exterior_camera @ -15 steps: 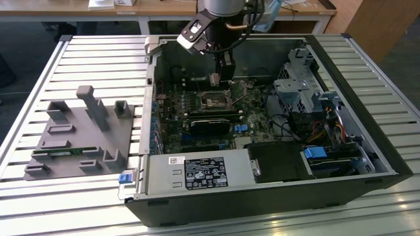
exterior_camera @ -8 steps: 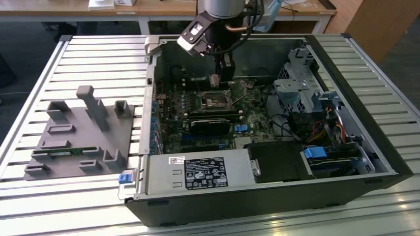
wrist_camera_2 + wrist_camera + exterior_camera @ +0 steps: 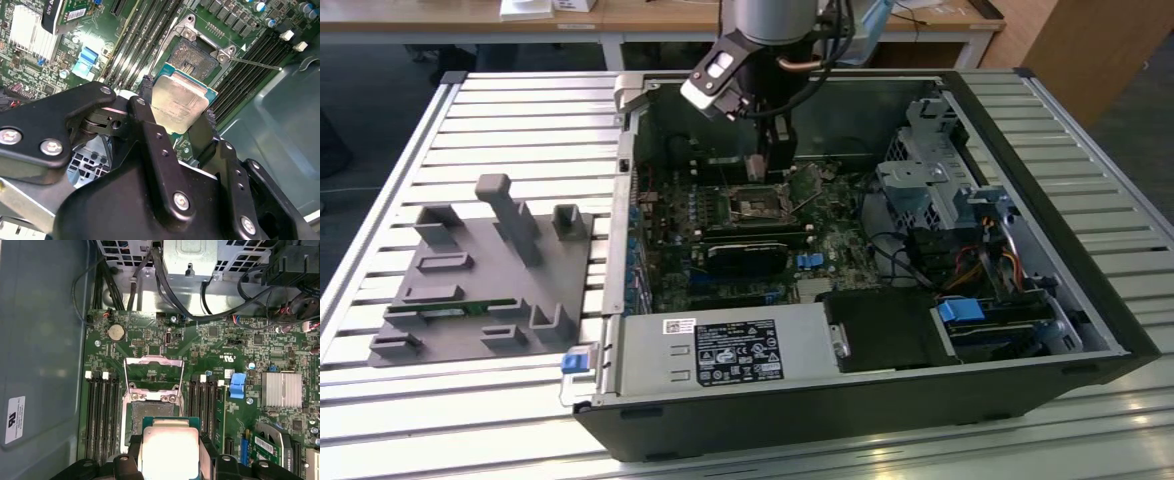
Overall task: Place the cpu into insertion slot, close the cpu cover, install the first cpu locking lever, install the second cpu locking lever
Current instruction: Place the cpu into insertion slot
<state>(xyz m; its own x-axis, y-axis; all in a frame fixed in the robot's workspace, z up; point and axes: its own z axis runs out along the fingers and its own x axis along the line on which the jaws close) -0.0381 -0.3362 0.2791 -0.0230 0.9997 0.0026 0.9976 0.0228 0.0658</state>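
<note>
My gripper (image 3: 178,105) is shut on the cpu (image 3: 182,97), a small square chip with a dull silver top, its black fingers (image 3: 146,100) pressing on two opposite edges. In the first wrist view the cpu (image 3: 167,450) hangs just above and slightly short of the bare insertion slot (image 3: 150,412). The cpu cover (image 3: 152,362), a thin silvery frame, is folded back off the slot. A thin locking lever (image 3: 255,62) sticks out sideways beside the slot (image 3: 197,55). In the exterior view the gripper (image 3: 778,165) hovers inside the open case over the slot (image 3: 758,205).
Memory slots (image 3: 102,410) flank the socket on both sides. A finned heatsink (image 3: 281,390) and a blue connector (image 3: 238,385) lie nearby. The silver power supply (image 3: 720,350) and drive cages (image 3: 934,180) stand in the case. A grey fixture (image 3: 480,270) lies at the exterior view's left.
</note>
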